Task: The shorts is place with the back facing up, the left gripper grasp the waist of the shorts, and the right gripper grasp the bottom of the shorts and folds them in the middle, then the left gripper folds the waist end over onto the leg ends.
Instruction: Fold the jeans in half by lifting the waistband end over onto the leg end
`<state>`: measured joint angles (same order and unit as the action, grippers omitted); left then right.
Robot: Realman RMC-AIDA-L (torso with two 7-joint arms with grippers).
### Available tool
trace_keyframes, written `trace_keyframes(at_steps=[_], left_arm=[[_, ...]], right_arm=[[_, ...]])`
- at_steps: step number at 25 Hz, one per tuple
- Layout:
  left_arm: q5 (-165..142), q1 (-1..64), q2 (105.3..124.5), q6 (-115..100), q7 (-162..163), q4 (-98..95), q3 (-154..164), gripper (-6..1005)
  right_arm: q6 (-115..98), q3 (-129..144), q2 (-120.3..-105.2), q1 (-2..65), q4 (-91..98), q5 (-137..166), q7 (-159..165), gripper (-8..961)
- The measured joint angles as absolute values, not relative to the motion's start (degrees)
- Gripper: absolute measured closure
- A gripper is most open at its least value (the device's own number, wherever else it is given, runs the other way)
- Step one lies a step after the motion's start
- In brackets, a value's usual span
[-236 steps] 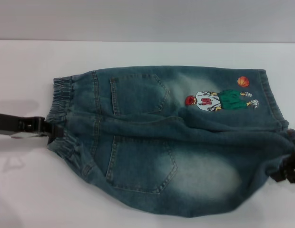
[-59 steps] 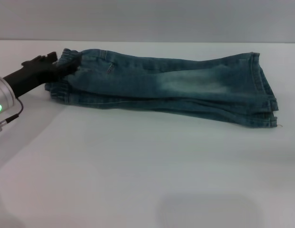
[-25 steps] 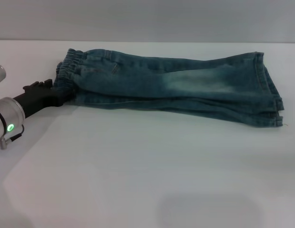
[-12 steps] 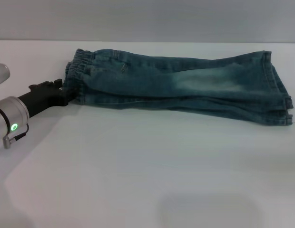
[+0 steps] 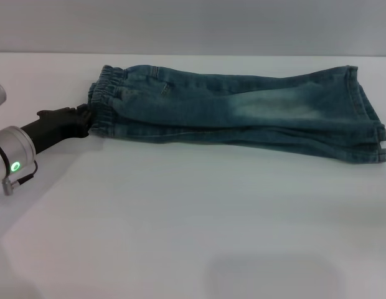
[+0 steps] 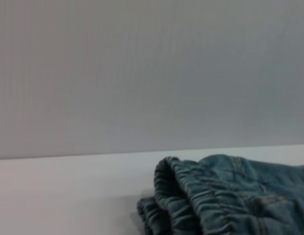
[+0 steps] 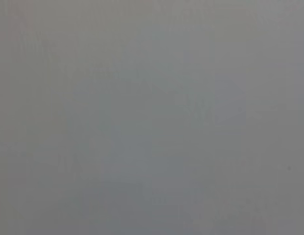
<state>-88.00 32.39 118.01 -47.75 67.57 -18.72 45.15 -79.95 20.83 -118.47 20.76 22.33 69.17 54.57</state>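
White table fills the head view, backed by a plain grey wall. Across the far part of the table the shorts are laid as a long folded band of faded blue denim, lengthwise doubled, with a paler washed patch seen near the middle. At the robot's left end of the band the gathered waist is found; at the right end the flat stitched leg ends are stacked in layers, close to the picture's edge. The left gripper is reached in from the left, low over the table, and its black claw is met with the lower part of the waist; whether cloth is pinched between the fingers cannot be told, since the tips are lost against the denim. A green ring light is seen glowing on its silver wrist. From the left wrist view the puckered waist is shown close up, lying on the table in two layers. The right gripper is not seen; only blank grey is shown by its wrist camera.
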Motion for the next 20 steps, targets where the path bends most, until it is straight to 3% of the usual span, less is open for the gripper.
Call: trace_keyframes(at_steps=[4, 10, 15, 20], left_arm=[[-88.25, 32.22, 117.69, -49.08, 72.5, -19.51, 45.69, 845], [-88.44, 30.66, 117.5, -52.29, 75.94, -21.9, 47.01, 722], [-88.46, 29.75, 117.48, -51.73, 77.21, -22.3, 48.95, 499], [-88.48, 29.41, 117.61, -51.27, 77.24, -22.07, 49.13, 343]], right_arm=[[-79.97, 20.83, -118.55, 20.66, 22.28, 69.16, 54.57, 302], [-79.95, 20.83, -118.55, 20.6, 21.89, 69.16, 54.58, 301], [-79.89, 20.83, -118.51, 20.79, 21.44, 69.17, 54.57, 302], [-79.82, 20.83, -118.48, 21.0, 21.33, 69.17, 53.71, 302]])
